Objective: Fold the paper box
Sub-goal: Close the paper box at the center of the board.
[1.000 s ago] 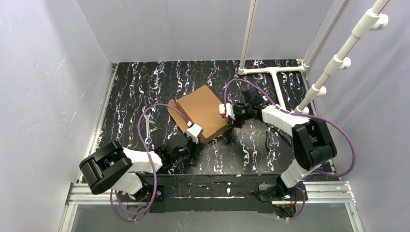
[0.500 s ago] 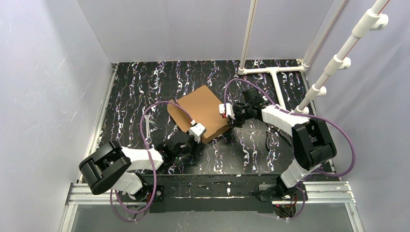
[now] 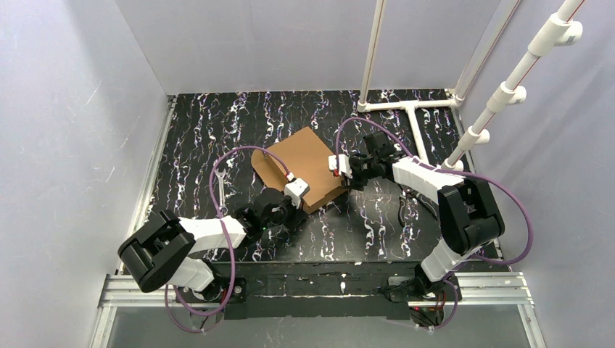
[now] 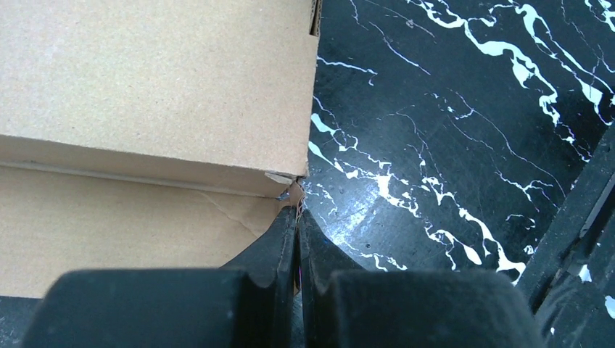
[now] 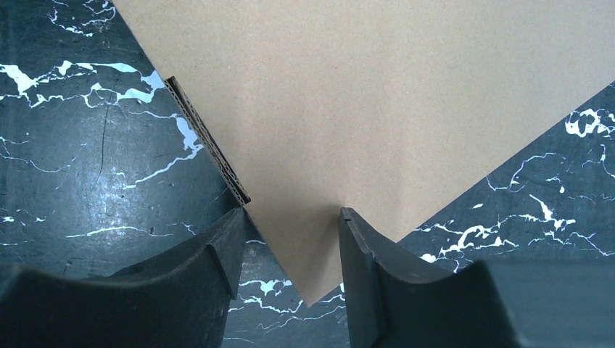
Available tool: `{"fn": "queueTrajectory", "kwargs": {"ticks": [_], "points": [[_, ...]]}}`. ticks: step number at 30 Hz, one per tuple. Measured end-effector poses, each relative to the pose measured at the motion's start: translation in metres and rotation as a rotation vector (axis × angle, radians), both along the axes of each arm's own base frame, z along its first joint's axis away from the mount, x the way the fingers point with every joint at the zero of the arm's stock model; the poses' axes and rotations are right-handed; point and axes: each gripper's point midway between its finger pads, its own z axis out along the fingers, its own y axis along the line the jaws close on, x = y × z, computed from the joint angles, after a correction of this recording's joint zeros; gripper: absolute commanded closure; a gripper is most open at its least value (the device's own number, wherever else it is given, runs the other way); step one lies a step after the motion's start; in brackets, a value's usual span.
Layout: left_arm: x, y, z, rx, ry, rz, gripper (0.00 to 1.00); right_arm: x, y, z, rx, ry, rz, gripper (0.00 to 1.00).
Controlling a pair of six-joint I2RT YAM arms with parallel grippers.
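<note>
Nearest me, the left gripper (image 4: 296,210) is down low at the near corner of the paper box (image 3: 301,163). Its fingers are squeezed almost together, and the tips seem to nip a sliver of cardboard right at that corner, though I can't be sure how much they hold.

The box sits about mid-table (image 3: 217,123), turned at an angle, and it already has a shallow boxy shape. A broad plain panel lies flat across the top, with a folded wall below it along the near side. From the left wrist view, a lower sheet pokes out flat beneath that wall, and a flap juts out on the box's left side. I'd say the main folds are done and the loose edges have yet to be turned up and tucked.

Just past it, the right gripper (image 5: 290,217) has its claw about half open, one finger on each side of the box's right-hand corner. It is pressing or steadying that corner, not pinching it.

At the far right stands a white pipe frame (image 3: 410,109), well apart from the work.
</note>
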Motion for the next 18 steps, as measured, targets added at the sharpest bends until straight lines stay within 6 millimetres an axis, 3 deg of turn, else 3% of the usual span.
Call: {"fn": "queueTrajectory", "kwargs": {"ticks": [18], "points": [[0.012,0.005,0.005,0.117,0.036,0.041,1.0,0.003,0.001,0.0,-0.01,-0.011,-0.004,0.46]]}}
